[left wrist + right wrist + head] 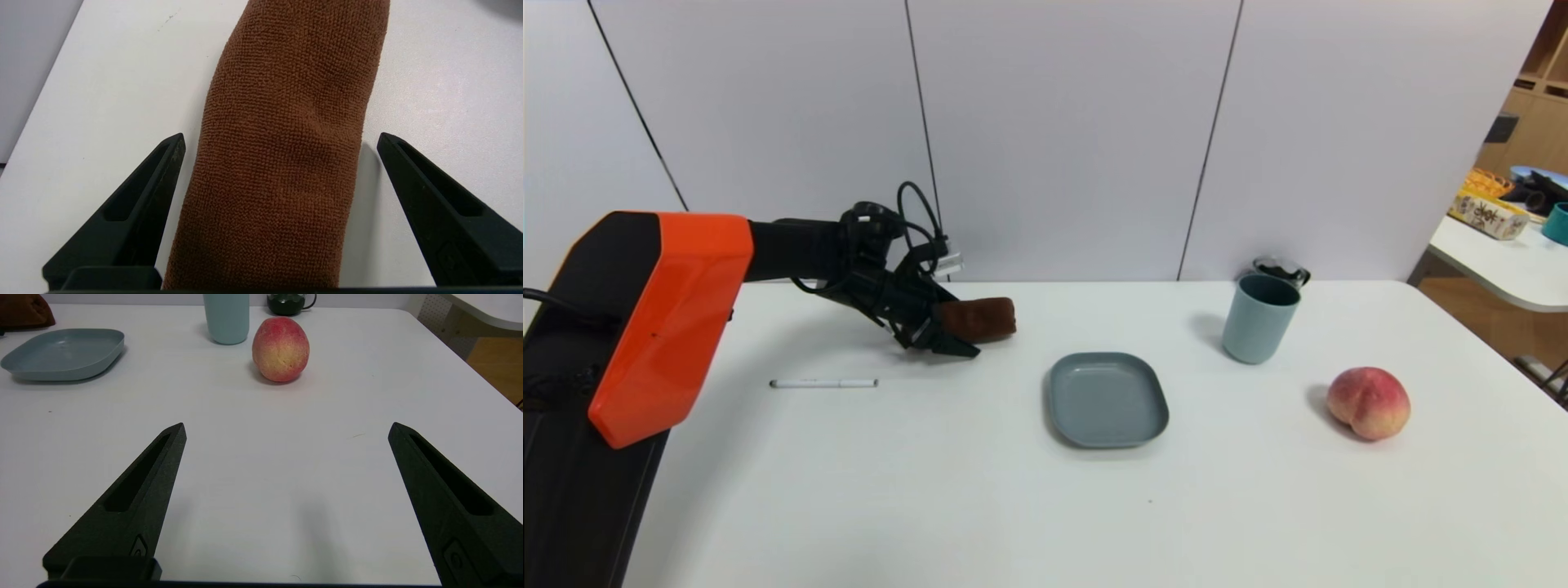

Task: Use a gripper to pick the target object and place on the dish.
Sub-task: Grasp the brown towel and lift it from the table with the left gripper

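Observation:
The dark brown rolled towel (985, 318) lies on the white table at the back, left of the dish. My left gripper (956, 333) is open and straddles the towel's near end. In the left wrist view the towel (286, 122) runs lengthwise between the two black fingers (155, 183), with a narrow gap of table on each side. The grey-blue dish (1107, 400) sits bare in the middle of the table, also in the right wrist view (65, 351). My right gripper (286, 428) hangs open over bare table, holding nothing; the head view does not show it.
A thin white pen (823, 383) lies left of the dish, nearer than the towel. A grey-blue cup (1258, 318) stands back right with a dark object (1282, 269) behind it. A peach (1368, 403) rests at the right. A second table (1503, 261) stands beyond the right edge.

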Robot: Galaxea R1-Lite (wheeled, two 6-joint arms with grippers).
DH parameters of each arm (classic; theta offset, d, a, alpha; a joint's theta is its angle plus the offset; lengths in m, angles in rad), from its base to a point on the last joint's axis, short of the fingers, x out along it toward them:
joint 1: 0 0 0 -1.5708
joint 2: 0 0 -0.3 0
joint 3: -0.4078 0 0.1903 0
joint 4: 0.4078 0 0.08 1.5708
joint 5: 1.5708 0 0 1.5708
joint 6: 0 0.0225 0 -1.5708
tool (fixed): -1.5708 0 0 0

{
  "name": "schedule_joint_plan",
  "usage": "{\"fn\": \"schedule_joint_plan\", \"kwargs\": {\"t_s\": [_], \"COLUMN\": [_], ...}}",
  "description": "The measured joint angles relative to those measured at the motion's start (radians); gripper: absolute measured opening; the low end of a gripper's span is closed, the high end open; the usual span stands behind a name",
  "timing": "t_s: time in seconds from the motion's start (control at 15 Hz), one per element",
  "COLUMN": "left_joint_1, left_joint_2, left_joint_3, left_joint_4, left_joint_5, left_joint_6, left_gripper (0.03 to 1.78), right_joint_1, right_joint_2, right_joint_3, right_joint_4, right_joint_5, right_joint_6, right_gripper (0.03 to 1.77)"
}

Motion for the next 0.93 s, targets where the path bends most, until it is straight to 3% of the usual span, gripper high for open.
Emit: {"fn": "schedule_joint_plan", "kwargs": {"t_s": [0.2, 0.53, 0.67, 0.73, 0.8, 0.93], "left_joint_1": [0.000, 0.000, 0.000, 0.000, 0.000, 0.000], "left_joint_2": [0.002, 0.000, -0.003, -0.005, -0.006, -0.013], "left_joint_3": [0.000, 0.000, 0.000, 0.000, 0.000, 0.001], "left_joint_4": [0.008, 0.010, 0.011, 0.011, 0.012, 0.026], "left_joint_5": [0.000, 0.003, 0.003, 0.003, 0.003, 0.003], "left_joint_6": [0.000, 0.007, 0.005, 0.004, 0.004, 0.004], "left_gripper": [1.69, 0.99, 0.80, 0.66, 0.41, 0.42], "right_joint_1": [0.000, 0.000, 0.000, 0.000, 0.000, 0.000], "right_joint_2": [0.000, 0.000, 0.000, 0.000, 0.000, 0.000], "right_joint_3": [0.000, 0.000, 0.000, 0.000, 0.000, 0.000], "right_joint_4": [0.000, 0.000, 0.000, 0.000, 0.000, 0.000], "right_joint_5": [0.000, 0.000, 0.000, 0.000, 0.000, 0.000], "right_joint_6": [0.000, 0.000, 0.000, 0.000, 0.000, 0.000], "right_gripper": [1.71, 1.71, 1.71, 1.71, 1.71, 1.71]}}
